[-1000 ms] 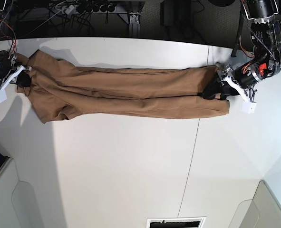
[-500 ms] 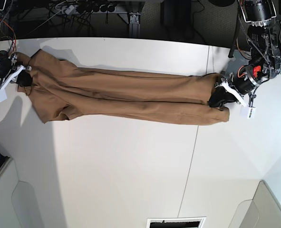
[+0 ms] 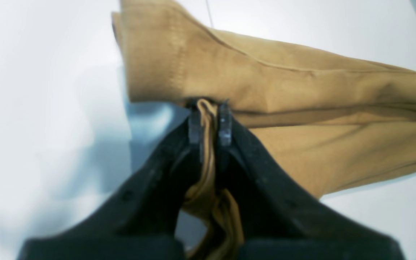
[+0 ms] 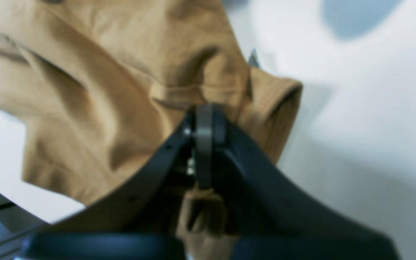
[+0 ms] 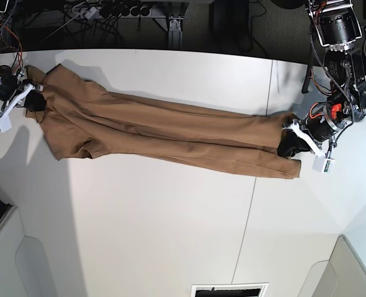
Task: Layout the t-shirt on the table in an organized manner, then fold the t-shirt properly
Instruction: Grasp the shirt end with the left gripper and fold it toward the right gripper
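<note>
The left gripper (image 3: 209,108) sits at the t-shirt's (image 5: 170,133) hem end, its black jaws pinched tight on a bunched fold of cloth. The right gripper (image 4: 204,115) sits at the shirt's opposite, collar end, jaws nearly together with cloth between them, its arm reaching low from that side.

Base overhead; wrist views close, sharing t-shirt (image 5: 170,133).

A white table (image 5: 170,235), crossed by a thin dark seam (image 5: 252,204), carried a tan-brown t-shirt (image 5: 170,133) stretched lengthwise into a long, narrow band across its far half, its ends near the table's two side edges.
</note>
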Action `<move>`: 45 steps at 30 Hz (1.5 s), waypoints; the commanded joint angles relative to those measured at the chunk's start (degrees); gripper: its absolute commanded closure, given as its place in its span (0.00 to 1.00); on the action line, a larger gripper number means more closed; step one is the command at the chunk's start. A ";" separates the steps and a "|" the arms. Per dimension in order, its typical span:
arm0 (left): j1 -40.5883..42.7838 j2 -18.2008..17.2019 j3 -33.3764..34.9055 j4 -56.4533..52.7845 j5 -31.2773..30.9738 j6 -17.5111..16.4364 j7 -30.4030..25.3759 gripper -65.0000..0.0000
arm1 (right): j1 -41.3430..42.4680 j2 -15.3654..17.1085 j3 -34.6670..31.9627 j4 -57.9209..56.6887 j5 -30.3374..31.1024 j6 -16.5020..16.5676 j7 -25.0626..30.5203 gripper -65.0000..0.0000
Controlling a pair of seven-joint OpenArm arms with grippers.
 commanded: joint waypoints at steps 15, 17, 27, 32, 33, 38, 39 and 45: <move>-5.64 -8.02 -0.33 0.81 3.06 0.04 -3.13 1.00 | 0.33 0.90 0.28 12.33 -0.90 -0.24 -2.08 0.71; -5.92 -8.76 -0.33 1.14 1.81 0.02 -2.67 1.00 | 0.33 0.46 0.33 12.33 -1.29 -0.24 -2.08 0.71; -4.74 -3.15 9.97 14.69 -7.61 -0.04 4.72 1.00 | 0.33 -3.37 0.33 12.33 -2.32 -0.24 -1.84 0.71; -4.20 2.05 22.27 16.61 -2.56 -0.02 4.61 1.00 | 0.33 -3.96 0.33 12.31 -3.74 -0.26 -1.84 0.71; -4.20 3.23 24.26 16.46 -0.39 -0.02 4.63 1.00 | 0.33 -3.96 0.33 12.31 -4.39 -0.26 -1.81 0.71; -4.20 6.71 30.84 13.49 5.81 0.00 2.71 1.00 | 0.33 -3.98 0.33 12.31 -4.52 -0.28 -1.53 0.71; -4.22 6.91 31.50 12.39 6.58 0.00 1.86 1.00 | 0.33 -3.98 0.33 12.31 -4.52 -0.28 -1.40 0.71; -4.24 6.99 32.24 8.50 6.19 0.74 -1.46 0.57 | 0.35 -3.98 0.72 12.31 -4.52 -0.72 0.02 0.69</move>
